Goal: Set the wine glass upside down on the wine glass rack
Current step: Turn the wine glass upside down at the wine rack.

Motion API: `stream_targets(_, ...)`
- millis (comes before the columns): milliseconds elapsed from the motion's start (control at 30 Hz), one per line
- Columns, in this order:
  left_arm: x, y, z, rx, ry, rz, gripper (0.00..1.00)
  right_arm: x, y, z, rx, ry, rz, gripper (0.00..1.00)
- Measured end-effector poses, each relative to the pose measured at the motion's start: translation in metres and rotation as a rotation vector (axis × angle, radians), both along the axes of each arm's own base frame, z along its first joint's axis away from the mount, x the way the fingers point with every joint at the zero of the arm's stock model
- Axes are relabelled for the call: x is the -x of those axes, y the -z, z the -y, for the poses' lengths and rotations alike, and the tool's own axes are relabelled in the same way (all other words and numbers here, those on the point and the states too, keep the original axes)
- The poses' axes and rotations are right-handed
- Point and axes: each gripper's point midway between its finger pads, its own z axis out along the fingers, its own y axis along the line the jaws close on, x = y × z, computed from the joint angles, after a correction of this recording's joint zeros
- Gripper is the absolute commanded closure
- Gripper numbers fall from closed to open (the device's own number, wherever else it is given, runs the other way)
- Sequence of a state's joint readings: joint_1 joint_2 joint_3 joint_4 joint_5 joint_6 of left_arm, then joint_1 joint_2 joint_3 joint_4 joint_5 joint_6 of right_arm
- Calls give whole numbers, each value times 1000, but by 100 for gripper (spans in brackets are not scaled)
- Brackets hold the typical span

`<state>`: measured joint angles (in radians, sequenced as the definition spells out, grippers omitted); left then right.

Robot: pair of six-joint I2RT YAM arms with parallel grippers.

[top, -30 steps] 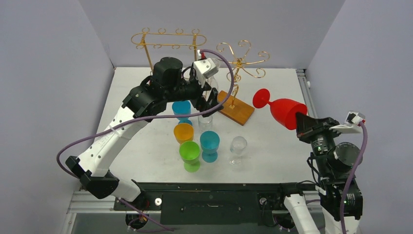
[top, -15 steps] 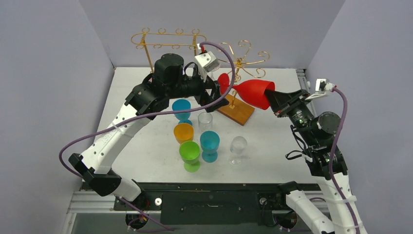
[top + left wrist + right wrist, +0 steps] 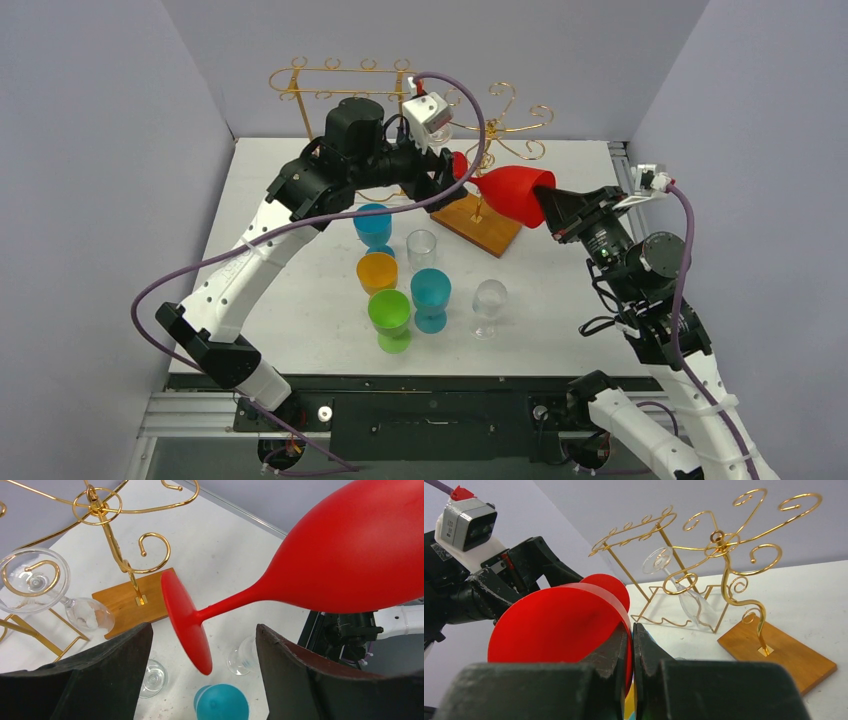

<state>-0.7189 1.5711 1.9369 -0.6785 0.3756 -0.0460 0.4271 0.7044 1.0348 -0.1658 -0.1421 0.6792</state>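
Note:
My right gripper (image 3: pixel 553 210) is shut on the rim of a red wine glass (image 3: pixel 512 190) and holds it sideways in the air, foot pointing left. It shows in the right wrist view (image 3: pixel 559 625) pinched between the jaws. My left gripper (image 3: pixel 447 178) is open, its fingers (image 3: pixel 100 675) on either side of the red foot (image 3: pixel 186 625), not touching it. The gold wine glass rack (image 3: pixel 497 125) on a wooden base (image 3: pixel 485 222) stands just behind. A clear glass (image 3: pixel 35 580) hangs upside down on this rack (image 3: pixel 345 80).
On the table stand a blue cup (image 3: pixel 373 225), orange cup (image 3: pixel 377 270), green cup (image 3: pixel 390 315), teal cup (image 3: pixel 431 295) and two clear glasses (image 3: pixel 489 300) (image 3: pixel 422 245). Grey walls close in the sides and back.
My right arm swung the red glass up and left from the right side toward the rack. My left gripper moved only a little, and its open fingers now flank the glass's foot.

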Motion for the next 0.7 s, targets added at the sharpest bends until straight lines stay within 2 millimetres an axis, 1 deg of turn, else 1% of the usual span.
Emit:
stream_targets(67, -1, 0, -1, 1, -4, -1, 28, 1, -2, 4, 7, 17, 14, 100)
stream_targets(200, -2, 0, -2, 4, -4, -4, 34, 2, -6, 8, 10, 33, 35, 100)
stream_targets(267, -1, -1, -3, 7, 3, -7, 39, 2, -10, 8, 4, 34, 49, 100)
stream_targets(333, 0, -1, -3, 11, 14, -12, 48, 1, -12, 6, 1, 31, 55, 100)
stream_targets(400, 1, -3, -2, 21, 25, -22, 64, -1, -14, 4, -3, 23, 62, 100)
stream_targets(433, 0, -6, -2, 29, 30, -26, 70, -2, -14, 2, -4, 19, 63, 100)
stream_targets(567, -5, -19, -1, 60, 39, -17, 86, -4, -14, -7, -8, -7, 61, 100)
stream_targets(633, -8, -20, -3, 65, 34, -23, 98, -4, -17, -9, -11, -7, 72, 100)
stream_targets(700, -10, -20, -6, 68, 27, -29, 100, -3, -19, -11, -5, -13, 81, 100)
